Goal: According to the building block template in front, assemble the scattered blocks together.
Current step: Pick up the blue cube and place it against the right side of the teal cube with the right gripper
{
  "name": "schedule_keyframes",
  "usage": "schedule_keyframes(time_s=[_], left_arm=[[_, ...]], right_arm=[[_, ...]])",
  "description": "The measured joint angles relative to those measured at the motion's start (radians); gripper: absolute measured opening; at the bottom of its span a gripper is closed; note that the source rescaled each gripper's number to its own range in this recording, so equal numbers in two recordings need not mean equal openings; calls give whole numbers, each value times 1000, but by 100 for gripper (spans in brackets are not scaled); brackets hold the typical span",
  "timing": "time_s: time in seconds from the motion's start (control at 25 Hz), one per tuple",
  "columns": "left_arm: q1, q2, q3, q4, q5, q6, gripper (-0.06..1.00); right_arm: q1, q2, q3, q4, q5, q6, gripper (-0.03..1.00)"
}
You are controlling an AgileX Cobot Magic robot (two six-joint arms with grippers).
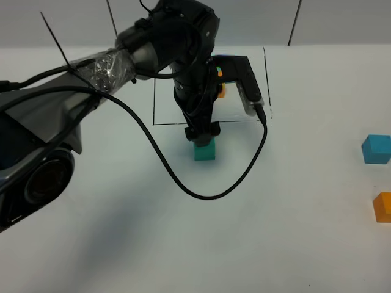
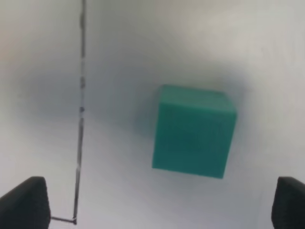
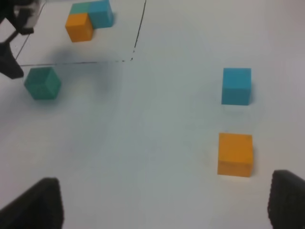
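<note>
Three loose cubes: teal (image 2: 193,131) lies just outside the frame (image 2: 81,119), under the spread left gripper (image 2: 157,202); blue (image 3: 236,86) and orange (image 3: 235,154) near the spread right gripper (image 3: 167,205). Likely light, rigid: pinch opposite flat faces.

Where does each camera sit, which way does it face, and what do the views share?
Exterior high: mounted above, facing down on the white table; the left arm shows, over the teal cube.
Left wrist: on the left arm, looking down at the teal cube, which sits untouched within the open left claw.
Right wrist: on the right arm, looking across at the blue cube, orange cube and template; the open right claw shows.
Shared: all three show the teal cube.
</note>
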Motion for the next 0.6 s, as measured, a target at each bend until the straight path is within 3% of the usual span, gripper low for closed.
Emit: schedule_keyframes(time_s=[0.28,0.6], left_arm=[[102,-139,29,-2,-2,-119,98],[313,-374,230,-2,-64,-291,98]], right_arm=[[0,0,0,0,0,0,74],[0,0,0,0,0,0,74]])
